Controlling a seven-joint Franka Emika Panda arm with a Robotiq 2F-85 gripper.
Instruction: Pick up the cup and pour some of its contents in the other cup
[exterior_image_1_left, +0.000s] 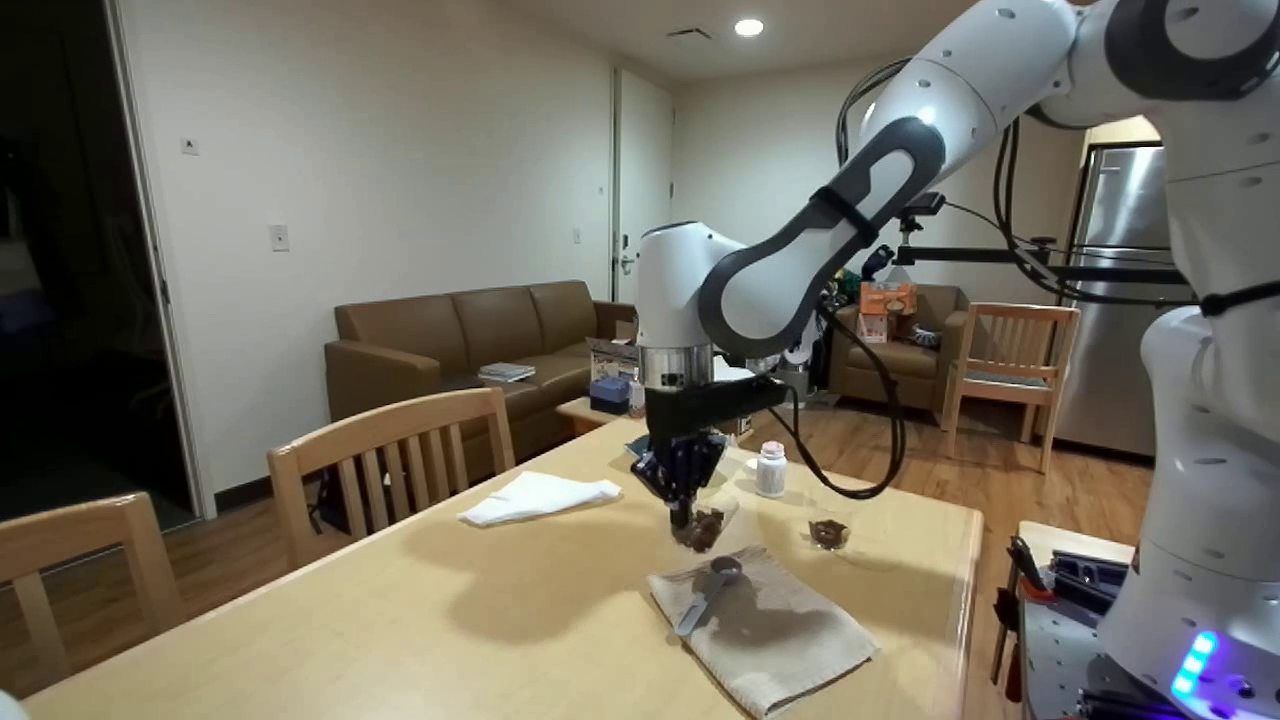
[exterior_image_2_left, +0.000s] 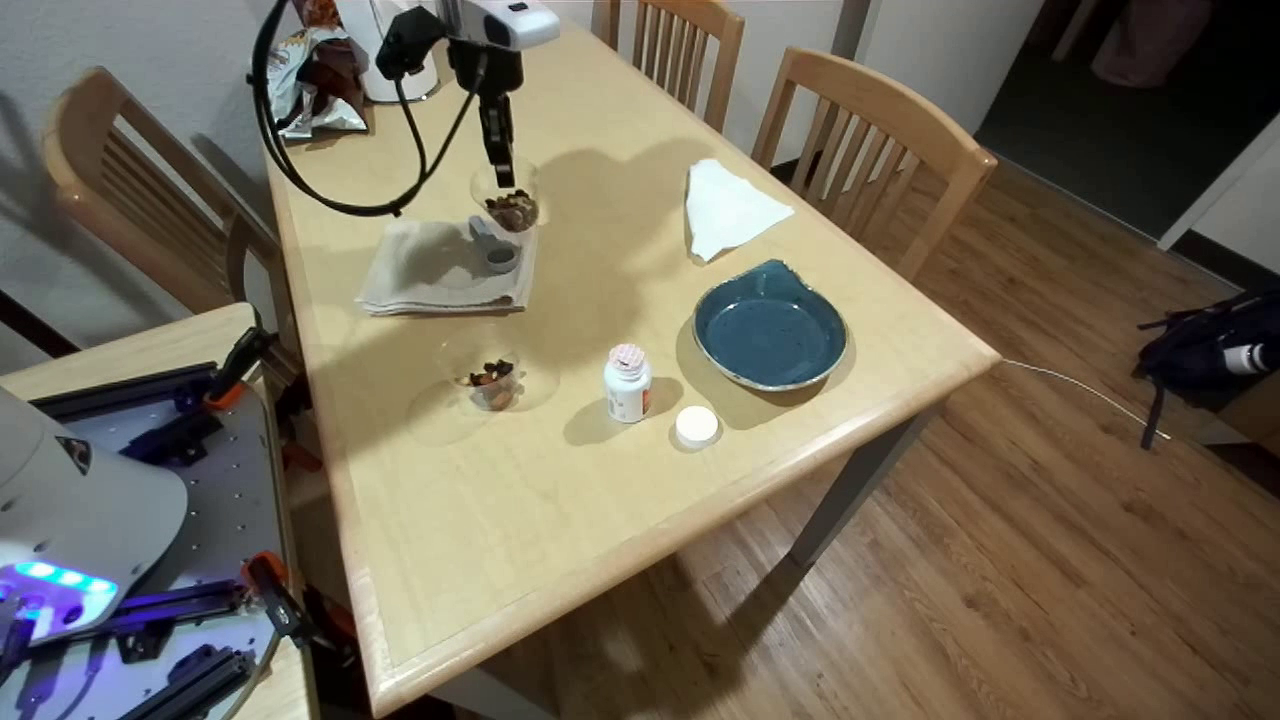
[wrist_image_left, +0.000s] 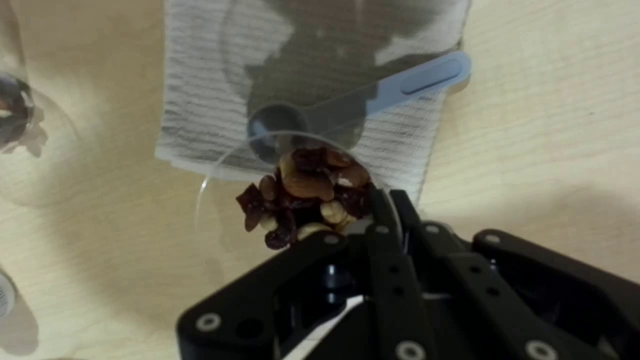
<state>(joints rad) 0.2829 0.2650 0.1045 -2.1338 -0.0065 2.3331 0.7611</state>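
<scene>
A black robotic gripper (wrist_image_left: 392, 197) clamps the wall of a clear cup (wrist_image_left: 225, 202) of nuts and dried fruit (wrist_image_left: 305, 195), seemingly raised above a wooden table (exterior_image_2_left: 530, 510), near the edge of a folded cloth (exterior_image_2_left: 430, 275). A second clear cup (exterior_image_2_left: 465, 362), holding a similar mix (exterior_image_2_left: 490, 376), stands on the table, apart from the gripped one. Between the two cups, in an exterior view, lies the cloth, bearing one gray-blue measuring spoon (wrist_image_left: 420, 82). Near the second clear cup stands one white bottle (exterior_image_2_left: 628, 390), with one round white cap (exterior_image_2_left: 697, 427) just beside the bottle. One blue dish (exterior_image_2_left: 770, 335) and one white sheet (exterior_image_2_left: 735, 210) of cloth or paper lie nearer the table's opposite long side. Foil packaging (exterior_image_2_left: 325, 90) sits at the far end, and three wooden chairs (exterior_image_2_left: 890, 105) flank the table, two along one side, one across from them. In an exterior view, one brown sofa (exterior_image_1_left: 480, 330) stands beyond.
</scene>
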